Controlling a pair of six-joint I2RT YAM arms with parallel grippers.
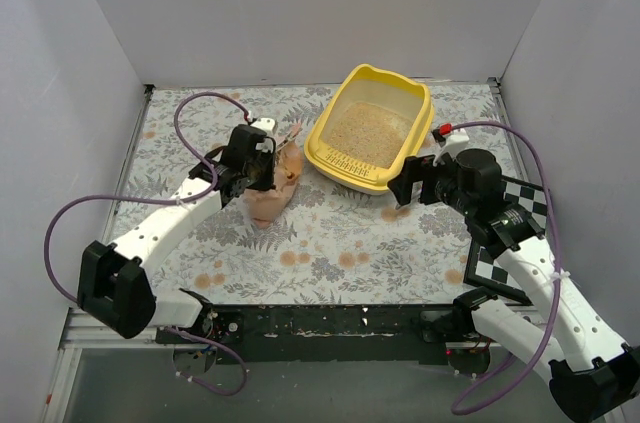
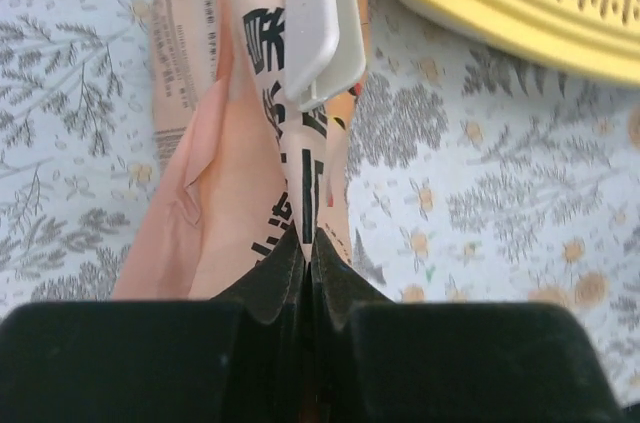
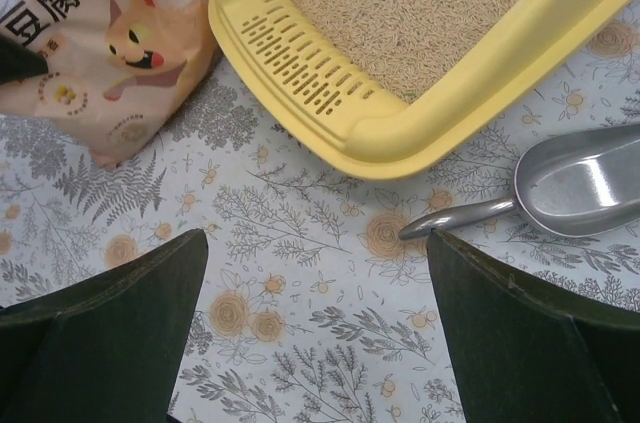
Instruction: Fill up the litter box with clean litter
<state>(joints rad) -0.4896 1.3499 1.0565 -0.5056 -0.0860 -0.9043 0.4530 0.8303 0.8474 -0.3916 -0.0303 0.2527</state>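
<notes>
Right of centre over the floral-print desk, the right tool hangs wide open and empty, with the grey metal scoop just beyond one finger. Left of centre, the left tool is pinched tight on a fold of the crinkled peach-pink cat-printed bag, which is held up off the desk. Farther back, the large yellow plastic rectangular litter box sits just right of the bag, apart from it, with fine pale beige clean litter covering its floor. If more is needed, I judge the bag should rise above the slotted lip before tipping slowly, mouth over the tub's middle
</notes>
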